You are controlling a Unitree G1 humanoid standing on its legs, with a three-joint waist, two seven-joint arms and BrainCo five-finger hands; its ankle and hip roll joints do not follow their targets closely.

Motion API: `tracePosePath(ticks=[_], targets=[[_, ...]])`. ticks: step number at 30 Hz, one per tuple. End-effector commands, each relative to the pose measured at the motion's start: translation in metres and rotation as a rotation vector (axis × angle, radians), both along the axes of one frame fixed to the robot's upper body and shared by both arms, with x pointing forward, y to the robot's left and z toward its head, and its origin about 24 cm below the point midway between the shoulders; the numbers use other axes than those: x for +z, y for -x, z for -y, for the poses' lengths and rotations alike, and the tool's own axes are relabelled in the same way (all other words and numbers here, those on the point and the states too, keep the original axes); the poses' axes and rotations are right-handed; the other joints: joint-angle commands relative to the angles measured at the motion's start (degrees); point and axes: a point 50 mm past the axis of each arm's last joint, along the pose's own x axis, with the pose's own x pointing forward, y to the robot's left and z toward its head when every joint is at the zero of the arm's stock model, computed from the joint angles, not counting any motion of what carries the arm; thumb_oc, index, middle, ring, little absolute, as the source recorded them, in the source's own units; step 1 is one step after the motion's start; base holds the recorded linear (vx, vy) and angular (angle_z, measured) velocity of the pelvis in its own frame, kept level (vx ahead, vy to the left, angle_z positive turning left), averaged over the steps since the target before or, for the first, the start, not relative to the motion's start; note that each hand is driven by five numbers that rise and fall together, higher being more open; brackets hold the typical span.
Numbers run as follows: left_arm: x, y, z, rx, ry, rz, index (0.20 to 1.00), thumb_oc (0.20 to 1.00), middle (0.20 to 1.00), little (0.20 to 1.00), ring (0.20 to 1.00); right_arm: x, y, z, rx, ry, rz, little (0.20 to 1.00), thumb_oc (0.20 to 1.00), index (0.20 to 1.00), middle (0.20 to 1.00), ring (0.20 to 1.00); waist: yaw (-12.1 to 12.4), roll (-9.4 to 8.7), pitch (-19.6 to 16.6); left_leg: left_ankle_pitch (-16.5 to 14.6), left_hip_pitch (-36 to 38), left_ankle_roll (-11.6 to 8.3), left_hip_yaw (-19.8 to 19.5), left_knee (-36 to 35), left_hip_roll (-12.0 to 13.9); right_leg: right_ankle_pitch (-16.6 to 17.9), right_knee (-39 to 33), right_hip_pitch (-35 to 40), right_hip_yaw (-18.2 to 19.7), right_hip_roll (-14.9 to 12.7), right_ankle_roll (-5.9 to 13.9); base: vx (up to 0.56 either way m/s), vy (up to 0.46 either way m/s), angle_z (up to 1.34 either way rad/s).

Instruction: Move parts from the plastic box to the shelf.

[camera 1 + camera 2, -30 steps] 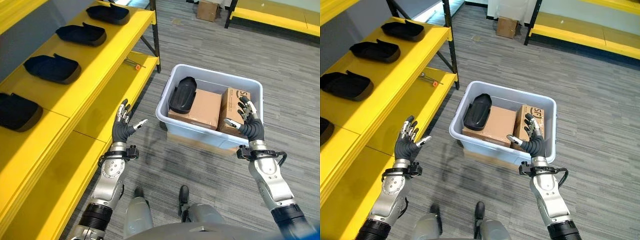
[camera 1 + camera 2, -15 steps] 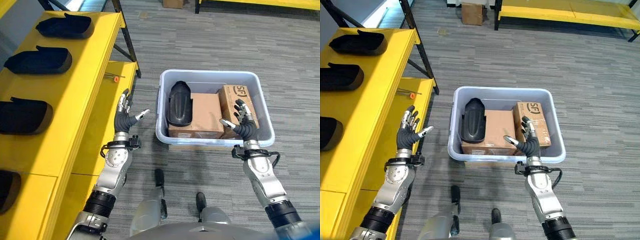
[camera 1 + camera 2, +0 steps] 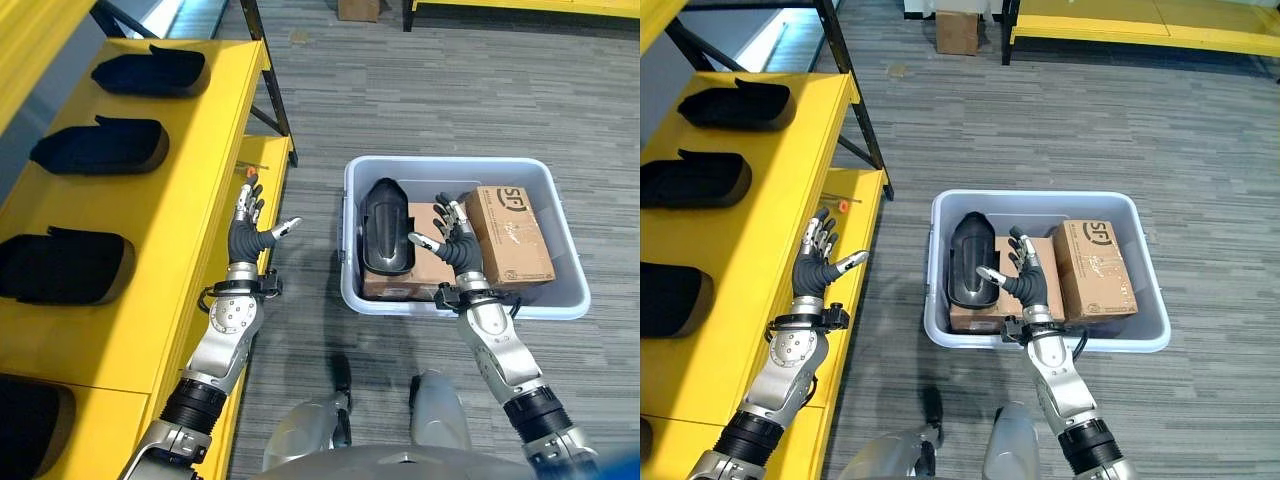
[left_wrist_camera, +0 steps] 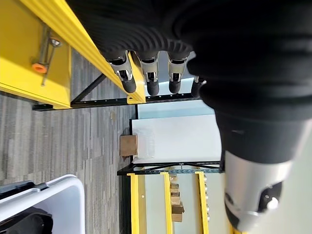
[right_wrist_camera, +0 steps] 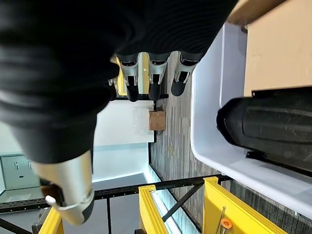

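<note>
A pale plastic box [image 3: 564, 300] stands on the floor with one black moulded part [image 3: 386, 227] lying on cardboard boxes [image 3: 508, 236] inside it. My right hand [image 3: 456, 245] hovers open over the box, just right of the black part, and touches nothing. That part also shows past my right hand's fingers [image 5: 148, 83] as a dark shell [image 5: 273, 124] in the right wrist view. My left hand [image 3: 245, 234] is open beside the yellow shelf [image 3: 165, 260], empty. Several black parts [image 3: 100, 152] lie in a row on the shelf's upper level.
A small tool with an orange tip [image 3: 843, 205] lies on the shelf's lower level. A cardboard box [image 3: 958, 30] sits on the floor far back, by another yellow rack [image 3: 1140, 25]. Grey floor runs between shelf and plastic box.
The camera has swung, shifting the whole scene. My right hand has moved left across the box, from over the right-hand cardboard box to beside the black part. The left hand keeps its pose.
</note>
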Motion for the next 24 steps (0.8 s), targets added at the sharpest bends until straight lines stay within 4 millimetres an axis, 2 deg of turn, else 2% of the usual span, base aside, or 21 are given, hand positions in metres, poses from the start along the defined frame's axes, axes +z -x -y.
tracePosePath(ticks=[1,2,3,6,12,14,16,18,19,20,21,22,23,24], targets=[[0.016,0.005,-0.010,0.023,0.001,0.093,1.000,1.000,1.000,1.000,1.000,0.024,-0.008,0.004,-0.010,-0.038,0.117,1.000,1.000,1.000,1.000,1.000,0.91,-2.96,-0.23,-4.02,1.57,-5.62,-1.39,2.63,4.92,10.34,-13.09,10.85,-4.26,1.73,0.56,0.16,-0.206,-0.23],[0.011,0.008,-0.007,0.013,-0.003,0.075,1.000,1.000,1.000,1.000,1.000,0.022,-0.005,0.005,-0.002,-0.031,0.114,1.000,1.000,1.000,1.000,1.000,0.80,-3.68,-0.91,-3.99,1.89,-6.20,-0.94,2.67,5.39,10.72,-16.28,13.56,-2.07,3.02,0.46,0.09,-0.140,-0.22],[0.012,0.008,-0.008,0.015,0.008,0.082,1.000,1.000,1.000,1.000,1.000,0.024,-0.006,0.006,-0.001,-0.027,0.122,1.000,1.000,1.000,1.000,1.000,0.61,-3.62,-1.31,-3.49,1.58,-6.60,-0.98,2.39,5.77,10.77,-17.27,13.65,-1.13,3.79,0.33,0.06,-0.109,0.08],[0.007,0.011,-0.008,0.019,0.028,0.068,1.000,1.000,1.000,1.000,1.000,0.023,-0.005,0.012,0.001,-0.012,0.115,1.000,1.000,1.000,1.000,1.000,0.94,-3.35,-3.16,-3.17,2.18,-7.53,-0.43,1.82,6.96,10.23,-19.14,15.59,-1.57,4.96,-0.33,0.11,-0.134,0.06],[0.004,0.014,-0.011,0.028,0.038,0.055,1.000,1.000,1.000,1.000,1.000,0.023,-0.004,0.016,0.004,0.001,0.114,1.000,1.000,1.000,1.000,1.000,0.62,-3.00,-2.83,-3.58,1.62,-9.02,-0.76,3.85,8.86,8.13,-18.36,16.14,-0.98,6.33,-1.79,0.02,-0.113,-0.18],[0.005,0.013,-0.009,0.021,0.044,0.062,1.000,1.000,1.000,1.000,1.000,0.025,-0.003,0.018,0.002,-0.004,0.122,1.000,1.000,1.000,1.000,1.000,0.50,-3.03,-1.78,-3.83,-0.60,-10.22,-1.35,8.32,9.57,7.11,-18.24,16.63,-1.20,6.66,-2.70,-0.04,-0.170,0.05],[0.007,0.012,-0.007,0.013,0.048,0.072,1.000,1.000,1.000,1.000,1.000,0.028,-0.002,0.022,0.000,0.003,0.136,1.000,1.000,1.000,1.000,1.000,0.42,-3.40,-0.36,-3.41,-4.15,-11.48,-2.14,15.90,9.91,6.49,-17.88,17.17,-1.63,6.53,-3.75,-0.07,-0.124,0.43],[0.011,0.011,-0.006,0.006,0.056,0.088,1.000,1.000,1.000,1.000,1.000,0.030,-0.003,0.022,-0.001,0.008,0.146,1.000,1.000,1.000,1.000,1.000,1.15,-3.33,1.02,-1.50,-7.01,-13.02,-6.65,20.25,9.48,5.94,-17.50,17.30,-1.50,7.01,-4.47,-0.07,-0.053,0.47],[0.011,0.010,-0.006,0.005,0.056,0.089,1.000,1.000,1.000,1.000,1.000,0.030,-0.003,0.022,-0.001,0.008,0.147,1.000,1.000,1.000,1.000,1.000,0.95,-3.27,1.05,-1.50,-7.22,-13.07,-6.92,20.43,9.48,5.90,-17.47,17.29,-1.74,7.05,-4.51,-0.03,0.004,0.14],[0.013,0.009,-0.005,0.001,0.066,0.098,1.000,1.000,1.000,1.000,1.000,0.031,-0.005,0.023,-0.012,0.012,0.149,1.000,1.000,1.000,1.000,1.000,0.89,-3.22,1.07,-0.85,-7.46,-13.37,-7.54,18.42,11.20,5.75,-17.61,17.51,-1.83,6.87,-4.21,0.06,0.073,-0.03],[0.016,0.010,-0.006,0.002,0.063,0.106,1.000,1.000,1.000,1.000,1.000,0.030,-0.006,0.024,-0.031,0.007,0.147,1.000,1.000,1.000,1.000,1.000,0.52,-3.33,0.47,-0.38,-6.49,-13.20,-7.10,14.12,15.34,5.75,-18.23,18.08,-1.72,6.19,-3.38,0.06,0.072,0.09],[0.016,0.010,-0.006,0.002,0.063,0.105,1.000,1.000,1.000,1.000,1.000,0.030,-0.006,0.024,-0.031,0.007,0.147,1.000,1.000,1.000,1.000,1.000,0.67,-3.38,0.59,-0.18,-5.97,-13.26,-6.89,13.59,15.39,5.78,-18.31,18.27,-1.57,6.23,-3.41,0.13,0.187,0.24],[0.019,0.010,-0.008,0.011,0.057,0.120,1.000,1.000,1.000,1.000,1.000,0.030,-0.005,0.027,-0.052,0.000,0.146,1.000,1.000,1.000,1.000,1.000,0.59,-2.81,0.04,3.38,-5.83,-13.74,-7.36,7.35,19.82,5.75,-18.50,18.30,-1.17,5.37,-2.09,0.08,0.120,0.25],[0.019,0.010,-0.008,0.011,0.057,0.120,1.000,1.000,1.000,1.000,1.000,0.030,-0.005,0.027,-0.052,0.001,0.145,1.000,1.000,1.000,1.000,1.000,0.72,-2.80,0.06,3.83,-5.26,-13.82,-7.11,6.49,19.91,5.74,-18.49,18.34,-1.04,5.45,-2.15,0.15,0.292,0.20]])
